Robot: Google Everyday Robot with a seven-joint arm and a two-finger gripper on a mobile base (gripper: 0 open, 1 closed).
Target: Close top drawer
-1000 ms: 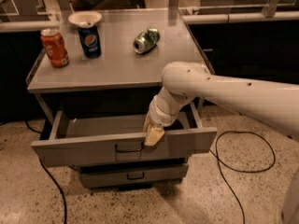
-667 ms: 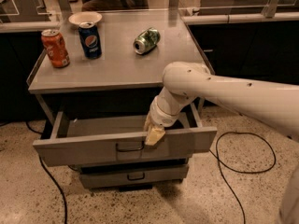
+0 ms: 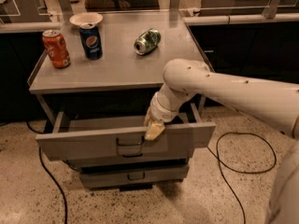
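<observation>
In the centre of the frame the wide, shallow grey metal top drawer (image 3: 84,146) stands pulled out of the grey metal cabinet (image 3: 117,71). The pale yellowish gripper (image 3: 154,129) of the white robot arm (image 3: 243,94), which reaches in from the right, rests at the drawer's front edge just right of the small dark wire handle (image 3: 130,142); whether the gripper is spread or pressed together I cannot tell. On the cabinet's flat top, in the upper left, an orange soda can (image 3: 56,48) and a blue soda can (image 3: 90,40) stand near a white bowl (image 3: 86,18). A green can (image 3: 147,41) lies on its side further right, and below is a speckled stone floor (image 3: 224,197) with a black cable (image 3: 243,134) looping at the right.
</observation>
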